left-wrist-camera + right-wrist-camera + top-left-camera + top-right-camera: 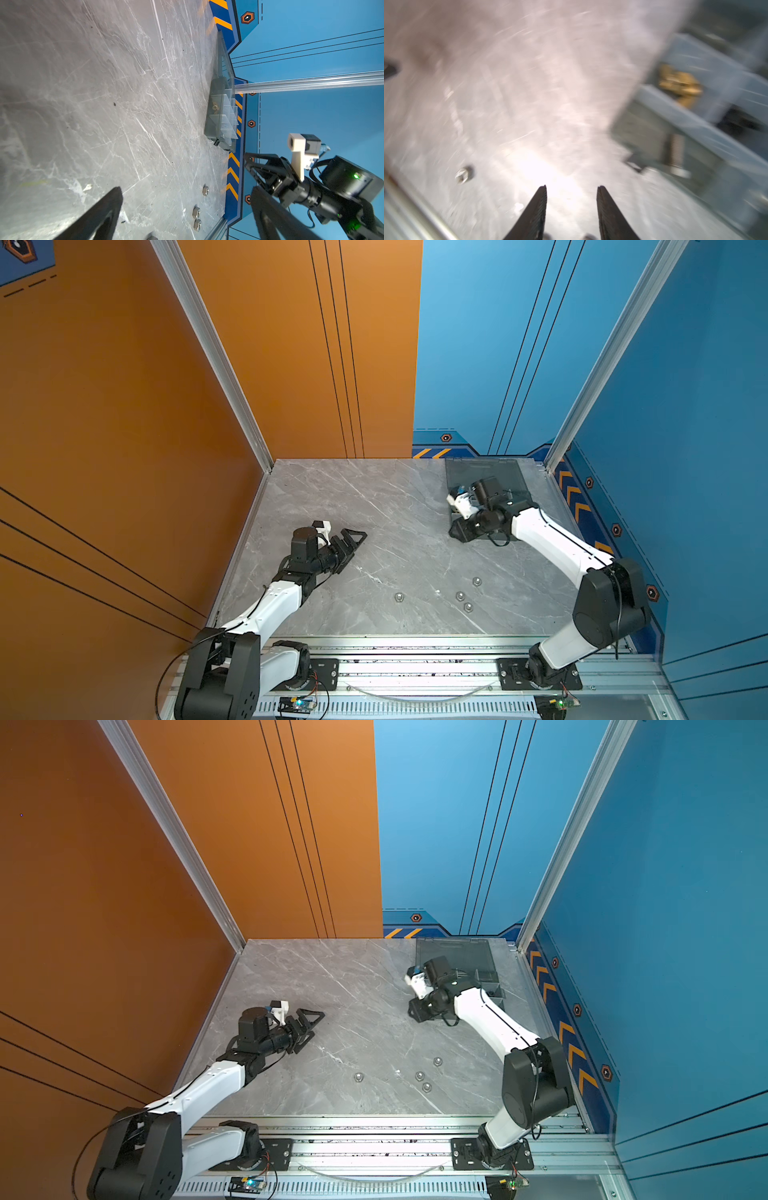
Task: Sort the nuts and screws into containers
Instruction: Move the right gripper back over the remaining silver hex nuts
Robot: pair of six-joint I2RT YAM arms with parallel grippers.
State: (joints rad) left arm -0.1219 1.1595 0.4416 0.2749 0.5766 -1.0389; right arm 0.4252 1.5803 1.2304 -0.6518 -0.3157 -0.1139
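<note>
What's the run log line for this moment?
left gripper: jaws open, empty | right gripper: jaws open, empty, beside organiser box | in box: brass nuts, silver screw | table: four silver nuts loose

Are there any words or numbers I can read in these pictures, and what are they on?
No words or numbers can be read anywhere.
Hexagon badges on the blue wall: a small picture mark, no letters.
Organiser box lid: no legible label.
Circuit boards on the front rail: any print is too small to read.
</note>
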